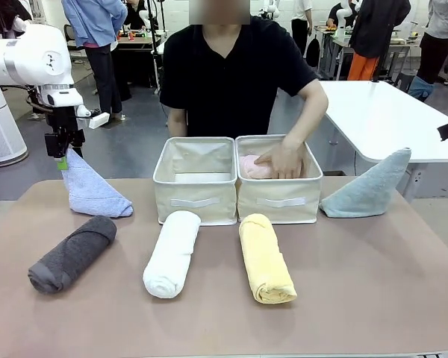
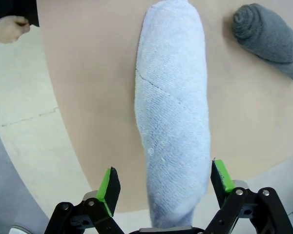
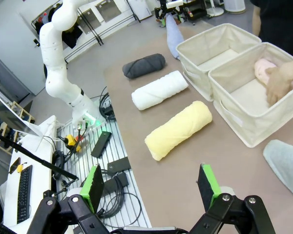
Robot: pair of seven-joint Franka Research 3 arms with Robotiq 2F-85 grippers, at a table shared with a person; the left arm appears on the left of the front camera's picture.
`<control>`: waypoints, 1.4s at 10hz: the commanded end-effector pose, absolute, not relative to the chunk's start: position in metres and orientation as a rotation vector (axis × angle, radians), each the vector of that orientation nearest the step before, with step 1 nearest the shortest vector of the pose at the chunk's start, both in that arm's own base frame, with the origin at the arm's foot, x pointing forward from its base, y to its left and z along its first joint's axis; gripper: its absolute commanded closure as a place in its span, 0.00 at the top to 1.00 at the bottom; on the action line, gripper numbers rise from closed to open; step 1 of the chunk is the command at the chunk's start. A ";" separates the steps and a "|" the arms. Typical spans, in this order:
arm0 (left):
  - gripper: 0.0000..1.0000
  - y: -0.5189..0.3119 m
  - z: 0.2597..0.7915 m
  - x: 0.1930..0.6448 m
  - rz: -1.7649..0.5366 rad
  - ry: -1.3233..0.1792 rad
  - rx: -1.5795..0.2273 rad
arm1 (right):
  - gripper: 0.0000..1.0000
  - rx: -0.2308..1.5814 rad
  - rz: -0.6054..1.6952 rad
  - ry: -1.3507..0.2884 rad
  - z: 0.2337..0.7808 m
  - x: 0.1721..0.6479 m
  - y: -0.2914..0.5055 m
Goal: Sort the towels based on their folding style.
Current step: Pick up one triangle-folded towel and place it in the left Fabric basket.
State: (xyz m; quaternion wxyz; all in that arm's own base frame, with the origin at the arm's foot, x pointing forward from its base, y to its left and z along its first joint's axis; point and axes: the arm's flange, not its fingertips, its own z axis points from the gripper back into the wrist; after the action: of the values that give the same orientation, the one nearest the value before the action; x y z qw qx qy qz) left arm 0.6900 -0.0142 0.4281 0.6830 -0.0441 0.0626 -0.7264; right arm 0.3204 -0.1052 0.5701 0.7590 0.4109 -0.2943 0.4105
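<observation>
Grey roll (image 1: 71, 253), white roll (image 1: 172, 253), yellow roll (image 1: 266, 257), lavender fold (image 1: 93, 190) L, teal fold (image 1: 369, 186) R, pink towel (image 1: 252, 165) prob. rolled, binned

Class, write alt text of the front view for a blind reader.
The left gripper is at the tip of the lavender towel; a person's hand rests on the pink towel in the right bin. Grey roll, white roll and yellow roll lie in front.

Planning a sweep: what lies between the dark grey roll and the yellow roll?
The white rolled towel, touching neither the dark grey roll nor the yellow roll; the front view shows it.
</observation>
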 end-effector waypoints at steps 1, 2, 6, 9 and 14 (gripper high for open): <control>0.37 -0.015 0.428 0.677 -1.645 0.127 -0.035 | 1.00 0.904 0.899 -0.645 0.570 0.321 -0.105; 0.00 -0.014 0.428 0.676 -1.645 0.128 -0.025 | 1.00 0.904 0.899 -0.645 0.570 0.321 -0.105; 0.09 -0.012 0.428 0.675 -1.656 0.145 -0.015 | 1.00 0.904 0.899 -0.645 0.570 0.321 -0.105; 0.00 -0.010 0.432 0.671 -1.665 0.169 -0.004 | 1.00 0.904 0.899 -0.645 0.570 0.321 -0.105; 0.00 -0.005 0.487 0.638 -1.759 0.294 -0.044 | 1.00 0.904 0.899 -0.645 0.570 0.321 -0.105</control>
State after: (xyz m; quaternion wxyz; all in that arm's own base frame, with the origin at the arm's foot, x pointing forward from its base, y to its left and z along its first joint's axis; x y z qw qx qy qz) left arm 0.6583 -0.0092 0.4596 0.6521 -0.0115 0.1020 -0.7511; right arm 0.3205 -0.1052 0.5699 0.7590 0.4110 -0.2941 0.4104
